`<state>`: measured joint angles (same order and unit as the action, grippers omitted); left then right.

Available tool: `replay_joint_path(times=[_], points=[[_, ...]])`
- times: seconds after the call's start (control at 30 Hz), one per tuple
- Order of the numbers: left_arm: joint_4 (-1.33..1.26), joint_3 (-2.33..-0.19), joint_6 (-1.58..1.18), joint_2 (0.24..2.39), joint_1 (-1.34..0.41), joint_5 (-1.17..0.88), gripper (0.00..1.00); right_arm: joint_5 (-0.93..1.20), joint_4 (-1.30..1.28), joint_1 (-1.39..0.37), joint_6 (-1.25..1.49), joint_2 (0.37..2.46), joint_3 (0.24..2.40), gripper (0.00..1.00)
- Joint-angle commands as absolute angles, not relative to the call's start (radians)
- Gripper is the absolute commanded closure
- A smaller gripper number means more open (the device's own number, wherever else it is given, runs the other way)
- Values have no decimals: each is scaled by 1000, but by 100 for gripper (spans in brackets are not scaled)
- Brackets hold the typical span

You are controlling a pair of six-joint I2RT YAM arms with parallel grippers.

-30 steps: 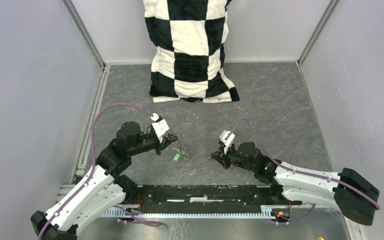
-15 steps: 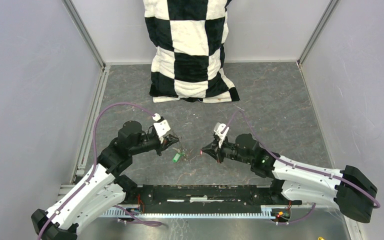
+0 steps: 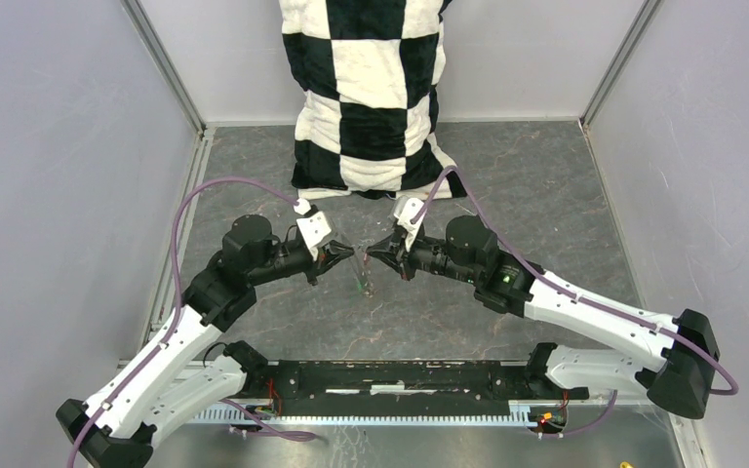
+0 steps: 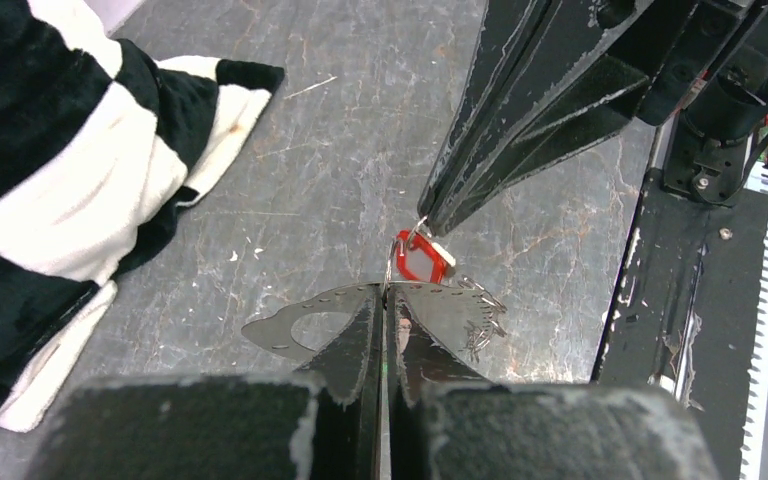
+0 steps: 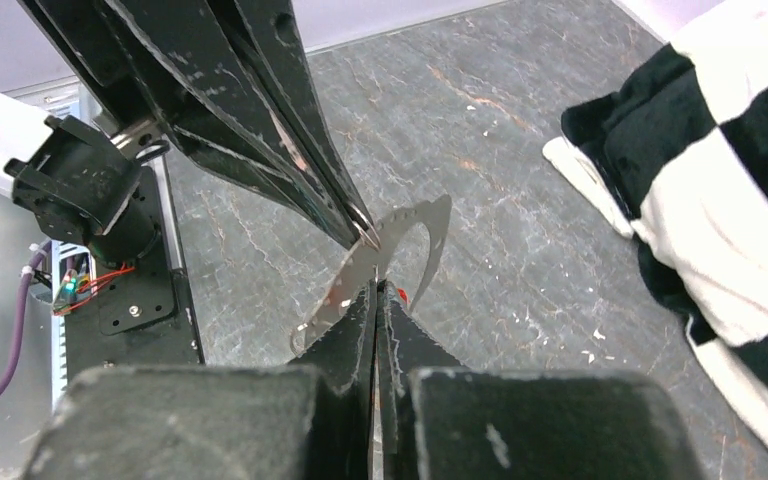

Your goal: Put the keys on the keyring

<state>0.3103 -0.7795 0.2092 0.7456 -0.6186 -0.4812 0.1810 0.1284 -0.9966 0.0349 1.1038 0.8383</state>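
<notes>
My left gripper [image 3: 343,256] is shut on the keyring [image 4: 388,274], a thin wire that shows only as a sliver at its fingertips. Small metal links [image 4: 477,318] hang beside them. My right gripper [image 3: 374,252] is shut on the red key [image 4: 420,258] and holds it just short of my left gripper [image 5: 364,232], above the table. A speck of red [image 5: 400,292] shows at the right fingertips. The green key [image 3: 358,284] hangs just below the two gripper tips. Most of the ring's loop is hidden.
A black-and-white checkered cloth [image 3: 375,93] lies at the back centre and shows in both wrist views [image 4: 50,170] [image 5: 720,180]. The grey table [image 3: 527,195] is walled on both sides. The black base rail [image 3: 400,375] runs along the near edge.
Both grippers rose and moved toward the back. The right gripper swung left with the red key until its tips were close to the left gripper's. The green key rose with the left gripper.
</notes>
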Motion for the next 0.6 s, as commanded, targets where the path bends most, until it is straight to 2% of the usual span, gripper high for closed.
replay_joint_path(times=[0.0, 0.57], points=[[324, -846, 252, 760, -620, -483, 98, 241, 23, -997, -25, 1137, 946, 100], [336, -852, 251, 764, -620, -464, 98, 273, 45, -1018, -28, 1177, 999, 100]])
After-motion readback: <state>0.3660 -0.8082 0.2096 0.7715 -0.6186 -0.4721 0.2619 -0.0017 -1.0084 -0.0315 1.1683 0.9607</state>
